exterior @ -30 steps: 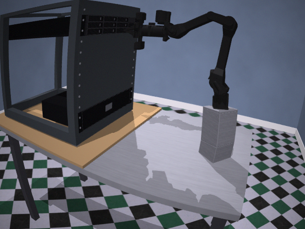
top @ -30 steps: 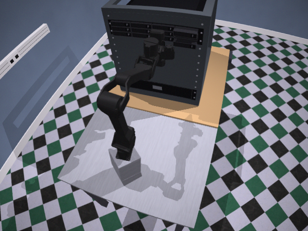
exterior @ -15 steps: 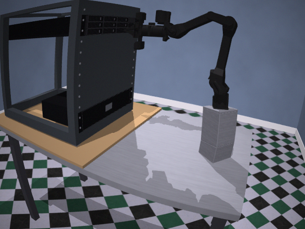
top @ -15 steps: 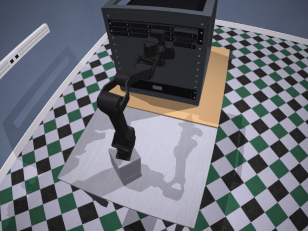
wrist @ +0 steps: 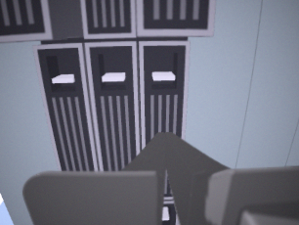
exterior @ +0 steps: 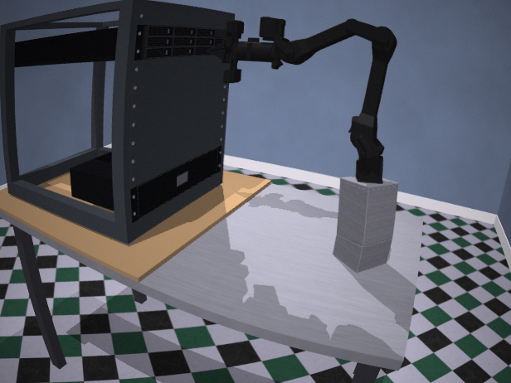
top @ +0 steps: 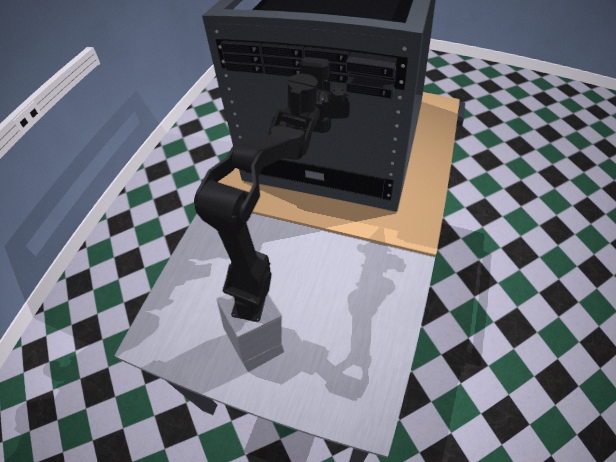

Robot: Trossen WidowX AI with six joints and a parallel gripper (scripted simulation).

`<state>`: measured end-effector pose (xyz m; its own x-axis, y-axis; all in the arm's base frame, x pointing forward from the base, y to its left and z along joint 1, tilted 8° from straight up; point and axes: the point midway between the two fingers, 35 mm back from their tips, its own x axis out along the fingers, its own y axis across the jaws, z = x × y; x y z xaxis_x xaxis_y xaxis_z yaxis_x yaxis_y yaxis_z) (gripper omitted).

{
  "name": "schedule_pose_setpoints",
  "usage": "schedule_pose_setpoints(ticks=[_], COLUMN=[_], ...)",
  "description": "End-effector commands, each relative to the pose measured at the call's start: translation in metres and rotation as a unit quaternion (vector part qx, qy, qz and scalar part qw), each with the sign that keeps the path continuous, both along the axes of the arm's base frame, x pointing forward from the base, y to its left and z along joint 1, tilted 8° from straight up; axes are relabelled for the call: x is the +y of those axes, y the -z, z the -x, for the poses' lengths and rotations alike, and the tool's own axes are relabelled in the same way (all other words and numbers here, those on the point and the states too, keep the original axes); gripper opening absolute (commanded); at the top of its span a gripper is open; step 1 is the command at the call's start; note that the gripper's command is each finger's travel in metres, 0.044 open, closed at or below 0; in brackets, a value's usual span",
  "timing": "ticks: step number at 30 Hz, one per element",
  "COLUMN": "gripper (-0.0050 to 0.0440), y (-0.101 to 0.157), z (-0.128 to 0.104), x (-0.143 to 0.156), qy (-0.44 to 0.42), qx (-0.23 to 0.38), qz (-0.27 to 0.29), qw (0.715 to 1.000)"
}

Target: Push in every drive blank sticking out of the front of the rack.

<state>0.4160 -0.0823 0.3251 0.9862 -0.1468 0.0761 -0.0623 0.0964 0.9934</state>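
Green, black and white checks cover the floor [top: 520, 220] [exterior: 236, 352] around a pale grey, brushed-looking tabletop [top: 310, 280] [exterior: 290, 257]. Nearest in the top view, a black six-joint arm [top: 240, 250] [exterior: 375, 79] stands on a grey block pedestal [top: 262, 340] [exterior: 352, 215]. Its black parallel-jaw gripper [top: 325, 97] [exterior: 221, 50] [wrist: 164, 139] is clenched on nothing, at the upper front of a dark grey metal rack [top: 310, 145] [exterior: 178, 104]. Beyond the fingertips, dark slatted drive blanks [top: 280, 62] [exterior: 182, 41] [wrist: 114, 112] line the rack's upper bay; the top right one [top: 371, 66] juts forward. The rack stands upright on an orange-tan board [top: 425, 200] [exterior: 166, 249].

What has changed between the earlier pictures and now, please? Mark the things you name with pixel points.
Nothing visibly changed. The arm [top: 232, 245] [exterior: 375, 83] holds the same pose, its gripper [wrist: 164, 139] closed at the drive bays, and the rack [top: 320, 142] [exterior: 178, 112] stands where it stood on the tan board [top: 430, 175] [exterior: 166, 249].
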Motion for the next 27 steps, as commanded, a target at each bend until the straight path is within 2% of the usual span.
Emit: schedule_pose_setpoints(ticks=[1, 27], gripper=[-0.005, -0.005], y=[-0.0119, -0.0123], z=[-0.0007, -0.0036], x=[0.0002, -0.0002], qy=[0.002, 0.002], qx=[-0.013, -0.013], qz=[0.003, 0.003], qw=[1.0, 1.0])
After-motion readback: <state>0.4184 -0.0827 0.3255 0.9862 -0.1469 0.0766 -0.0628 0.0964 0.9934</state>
